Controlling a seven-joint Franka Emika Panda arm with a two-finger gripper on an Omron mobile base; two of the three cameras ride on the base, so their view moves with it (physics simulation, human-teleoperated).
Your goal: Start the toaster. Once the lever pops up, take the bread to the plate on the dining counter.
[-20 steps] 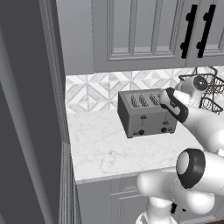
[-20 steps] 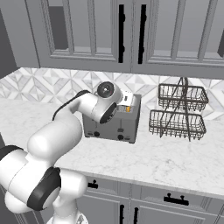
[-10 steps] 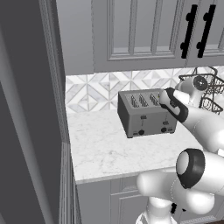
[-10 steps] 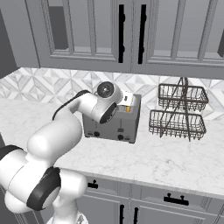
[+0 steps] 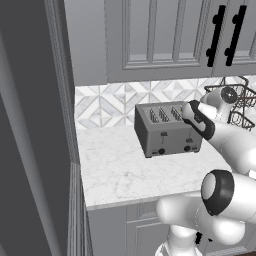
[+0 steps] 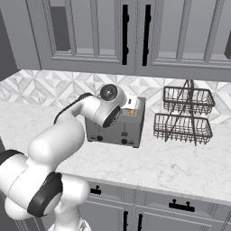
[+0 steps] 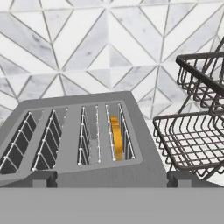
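The dark grey toaster (image 5: 167,131) stands on the marble worktop against the tiled wall, its small levers and knobs on the front. In the hand view I look down on the toaster's (image 7: 83,144) top slots. The tan-yellow bread (image 7: 116,138) sits sunk in the rightmost slot, and a bit of the bread (image 6: 132,112) shows from the right base. My gripper (image 7: 113,178) hovers just above the toaster's right end, open, its fingertips (image 7: 44,178) wide apart and holding nothing. The plate and the dining counter are out of view.
A dark two-tier wire basket rack (image 6: 184,115) stands on the worktop right of the toaster, close to my hand. Grey wall cabinets (image 5: 165,35) hang overhead. A tall dark panel (image 5: 30,140) bounds the worktop (image 5: 115,170) on the left.
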